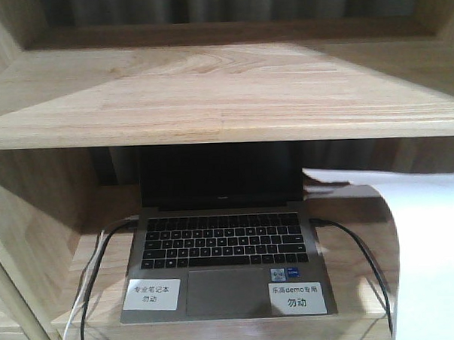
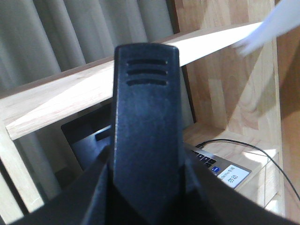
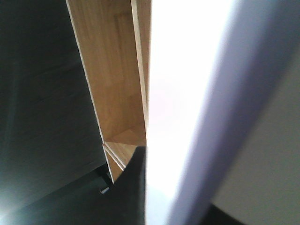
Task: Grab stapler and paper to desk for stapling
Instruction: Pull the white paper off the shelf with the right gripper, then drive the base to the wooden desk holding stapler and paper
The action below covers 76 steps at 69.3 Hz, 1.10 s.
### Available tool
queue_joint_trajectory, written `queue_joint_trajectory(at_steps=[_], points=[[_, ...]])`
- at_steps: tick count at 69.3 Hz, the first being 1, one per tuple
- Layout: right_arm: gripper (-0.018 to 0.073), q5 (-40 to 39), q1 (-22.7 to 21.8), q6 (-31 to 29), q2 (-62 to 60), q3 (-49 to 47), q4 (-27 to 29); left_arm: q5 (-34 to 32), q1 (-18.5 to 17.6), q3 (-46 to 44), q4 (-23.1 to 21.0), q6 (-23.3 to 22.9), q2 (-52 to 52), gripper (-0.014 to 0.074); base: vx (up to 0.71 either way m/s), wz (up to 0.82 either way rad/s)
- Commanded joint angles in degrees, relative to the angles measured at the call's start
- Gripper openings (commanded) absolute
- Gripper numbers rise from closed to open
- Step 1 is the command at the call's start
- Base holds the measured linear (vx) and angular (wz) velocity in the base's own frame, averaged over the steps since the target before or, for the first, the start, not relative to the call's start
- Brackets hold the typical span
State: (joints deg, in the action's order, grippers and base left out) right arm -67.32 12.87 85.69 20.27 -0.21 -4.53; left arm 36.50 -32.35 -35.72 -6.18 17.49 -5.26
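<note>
The left tool (image 2: 147, 187) was clamped on the black stapler (image 2: 146, 108), held upright out in front of the laptop (image 1: 223, 245). The paper (image 1: 434, 244) hung curled just right of the laptop, close against the right tool (image 3: 133, 187), whose opening I could not tell.

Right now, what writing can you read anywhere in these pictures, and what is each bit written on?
"专业笔记本 勿动": left label on the laptop's palm rest.
"乐高demo专用 勿动": right label on the same palm rest.
Blue sticker above the right label: too small to read.
Mark under the screen, and the keyboard keys: too small to read.
Paper and stapler: no writing shows.
</note>
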Motion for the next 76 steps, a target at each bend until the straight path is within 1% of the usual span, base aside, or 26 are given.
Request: queue_joint_trajectory(at_steps=[1,49,76], points=[[-0.0002,-5.4,-0.3,-0.7,0.4,-1.5,-0.1,-7.4,-0.3,-1.6,-0.4,-0.1,-0.8,-0.0006,0.00,0.00],[-0.0002,-5.4,-0.3,-0.7,0.4,-1.5,-0.2,-7.4,-0.3,-1.6,-0.4,-0.1,-0.8,-0.0006,0.00,0.00],[-0.0002,-5.4,-0.3,-0.7,0.4,-1.5,-0.2,-7.4,-0.3,-1.6,-0.4,-0.1,-0.8,-0.0006,-0.03,0.13]])
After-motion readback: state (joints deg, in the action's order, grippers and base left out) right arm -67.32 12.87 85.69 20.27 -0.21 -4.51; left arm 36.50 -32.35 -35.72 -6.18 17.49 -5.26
